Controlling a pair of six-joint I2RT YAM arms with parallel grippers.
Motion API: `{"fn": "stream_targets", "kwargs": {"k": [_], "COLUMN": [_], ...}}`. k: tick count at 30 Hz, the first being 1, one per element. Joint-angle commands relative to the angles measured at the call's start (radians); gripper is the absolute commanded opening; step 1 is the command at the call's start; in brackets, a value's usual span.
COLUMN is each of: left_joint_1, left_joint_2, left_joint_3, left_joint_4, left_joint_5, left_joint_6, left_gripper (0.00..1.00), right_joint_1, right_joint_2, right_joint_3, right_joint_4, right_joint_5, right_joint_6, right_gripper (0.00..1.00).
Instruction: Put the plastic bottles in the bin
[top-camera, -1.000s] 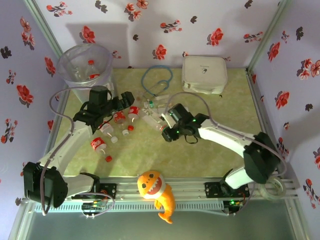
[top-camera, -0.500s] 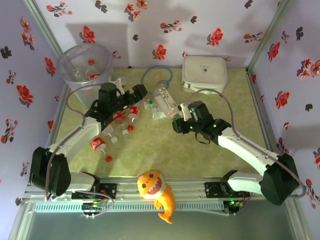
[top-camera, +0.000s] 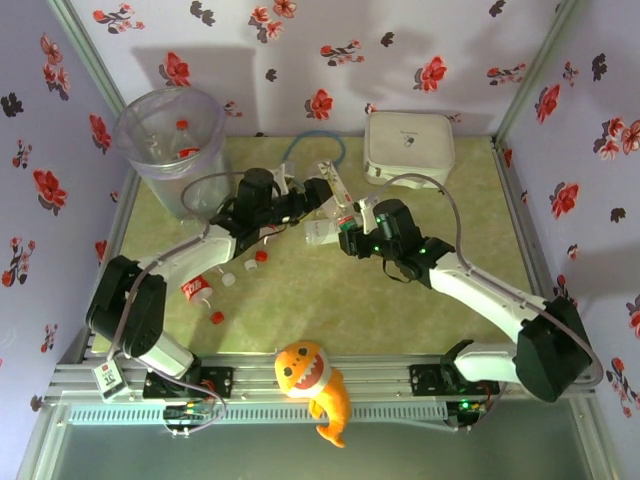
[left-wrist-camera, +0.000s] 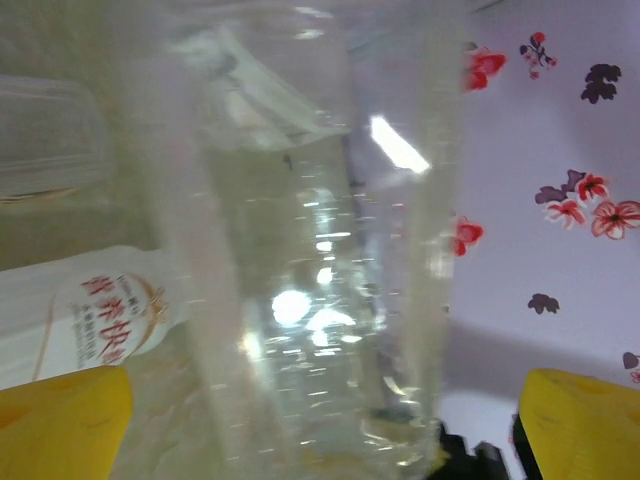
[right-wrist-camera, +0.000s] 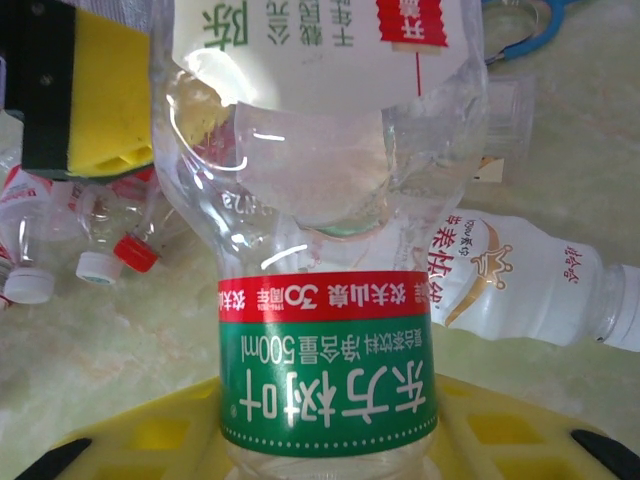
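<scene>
Two or more already binned: red-capped bottles (top-camera: 186, 150) show through the wall of the bin (top-camera: 140, 165), which stands well apart from both sets of jaws, off beyond the left arm (top-camera: 190, 250).
Right jaws: clenched on the green-labelled bottle (right-wrist-camera: 330, 390), gripping it at the label end. The rest of it sticks out ahead of them.
Left jaws: spread wide, with one yellow pad (left-wrist-camera: 60, 420) on each side of that bottle's clear body (left-wrist-camera: 320, 300). They bracket it and do not appear to press on it.
Held bottle: between the two sets of jaws and apparently raised off the tabletop (top-camera: 420, 290).
Step in hand: judged to be a handover from right to left, since the bin is on the left arm's side.
Left to bin, near the right jaws: a white milky bottle (right-wrist-camera: 530, 290) lies on its side just beyond them.
Left to bin, behind the left jaws: a red-labelled bottle (top-camera: 197, 290) lies beside the left arm. Several more are clustered under that arm and partly hidden, so I cannot give a count.
Caps: a red cap (top-camera: 262, 256) behind the left jaws is on a clear bottle still to be binned.
Progress: judged less than half done, as more bottles seem to be outside the bin than inside.
Next need: the left jaws should close firmly before the right jaws let go, because the slick clear plastic could slip.
</scene>
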Motion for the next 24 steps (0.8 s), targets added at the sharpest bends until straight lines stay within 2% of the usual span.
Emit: {"fn": "stream_targets", "kwargs": {"k": [1, 9, 12, 17, 21, 24], "left_joint_1": [-0.015, -0.040, -0.040, -0.041, -0.040, -0.041], "left_joint_2": [0.023, 0.090, 0.106, 0.115, 0.124, 0.129], "left_joint_3": [0.053, 0.095, 0.101, 0.113, 0.123, 0.127], "left_joint_4": [0.051, 0.040, 0.036, 0.038, 0.034, 0.033], "left_joint_5": [0.028, 0.036, 0.036, 0.035, 0.036, 0.036], "left_joint_6": [-0.014, -0.025, -0.025, -0.020, -0.018, -0.019], "left_gripper": [1.00, 1.00, 0.95, 0.83, 0.62, 0.52], "right_joint_1": [0.001, 0.004, 0.006, 0.008, 0.008, 0.008], "right_joint_2": [0.017, 0.027, 0.029, 0.036, 0.040, 0.040], "right_joint_3": [0.000, -0.011, -0.011, -0.010, -0.008, -0.006], "right_joint_4": [0.049, 0.092, 0.099, 0.085, 0.082, 0.080], "right_joint_5": [-0.005, -0.011, -0.023, -0.015, -0.016, -0.019], "right_joint_6": [-0.004, -0.033, -0.039, -0.055, -0.056, -0.058], "right_gripper": [0.31, 0.32, 0.32, 0.32, 0.32, 0.32]}}
